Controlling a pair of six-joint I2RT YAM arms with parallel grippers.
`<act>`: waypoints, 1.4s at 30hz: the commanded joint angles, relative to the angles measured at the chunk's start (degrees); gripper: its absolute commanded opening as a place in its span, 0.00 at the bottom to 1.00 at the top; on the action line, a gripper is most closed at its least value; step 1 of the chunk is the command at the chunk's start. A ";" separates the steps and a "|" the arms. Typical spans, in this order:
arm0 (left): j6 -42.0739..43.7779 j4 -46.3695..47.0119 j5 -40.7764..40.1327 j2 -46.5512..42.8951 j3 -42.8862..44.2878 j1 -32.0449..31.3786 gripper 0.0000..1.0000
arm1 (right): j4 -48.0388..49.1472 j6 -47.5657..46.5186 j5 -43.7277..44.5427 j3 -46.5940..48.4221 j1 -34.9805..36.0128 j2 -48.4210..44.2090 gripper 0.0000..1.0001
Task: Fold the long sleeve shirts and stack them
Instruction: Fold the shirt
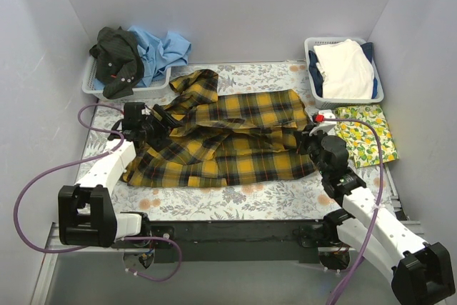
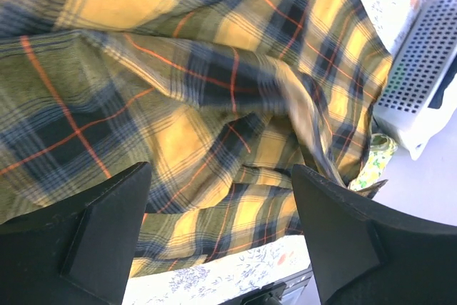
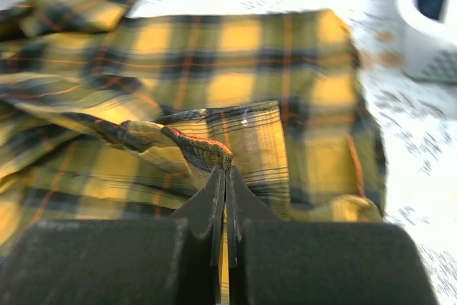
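Plaid shirt spread across the middle of the table, with 1 arm gripping it.

From where I stand, 3 plain pale walls [image 1: 235, 5] box in a table under a grey fern-and-flower cover [image 1: 235, 199]. A basket [image 1: 153, 93] at the back left holds a dark shirt [image 1: 114, 58] and a light blue shirt [image 1: 163, 49]. A 2nd basket [image 1: 348, 100] at the back right holds white cloth [image 1: 346, 69], with a lemon-print cloth [image 1: 365, 133] just in front of it. The yellow-and-black plaid shirt [image 1: 235, 141] lies rumpled between the arms. The left gripper [image 2: 220, 176] sits over its left part with the jaws wide apart and nothing between them; I can't tell whether the tips touch the fabric. The right gripper [image 3: 225, 173] is clamped tight on a raised fold at the shirt's right edge.
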 commanded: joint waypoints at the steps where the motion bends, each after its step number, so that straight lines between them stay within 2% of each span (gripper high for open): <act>1: -0.47 -1.70 -0.13 -0.13 -1.83 1.53 0.79 | 0.00 1.35 9.97 -0.82 0.01 -1.14 0.01; 5: -0.90 -2.66 -0.56 0.92 -2.71 2.67 0.79 | 0.00 1.69 9.52 -2.57 0.01 -4.29 0.01; 12: -1.61 -2.93 -0.65 3.47 -3.94 3.81 0.79 | -5.88 10.04 19.44 -7.14 0.01 -15.63 0.01; 14: -1.52 -2.93 -1.00 4.00 -4.38 5.75 0.79 | -7.99 12.06 19.72 -8.20 0.01 -19.41 0.02; 16: -1.44 -2.58 -1.26 4.00 -4.90 5.92 0.79 | -11.23 14.43 19.20 -8.73 0.01 -22.22 0.13; 18: -1.52 -2.67 -1.70 4.26 -5.08 6.19 0.79 | -13.87 16.45 17.10 -7.86 0.01 -23.55 0.18; 19: -1.52 -2.67 -1.88 4.35 -5.26 6.45 0.79 | -17.45 18.37 16.47 -7.41 0.01 -24.51 0.27; 22: -1.52 -3.37 -3.63 4.88 -5.43 6.97 0.79 | -25.10 21.81 16.03 -4.34 0.01 -25.66 0.35; 25: -1.52 -4.16 -5.57 5.49 -5.61 7.85 0.79 | -30.12 24.54 18.40 -1.45 0.01 -27.24 0.37; 28: -1.35 -4.86 -6.71 5.93 -5.79 8.73 0.79 | -30.67 24.46 21.65 -0.04 0.01 -28.30 0.40; 37: -0.29 -4.69 -5.57 6.55 -6.14 10.40 0.79 | -30.67 25.77 23.50 4.19 0.01 -20.76 0.46; 42: 0.23 -4.25 -4.69 6.72 -6.14 10.49 0.79 | -29.09 26.22 15.70 8.30 0.01 -9.17 0.50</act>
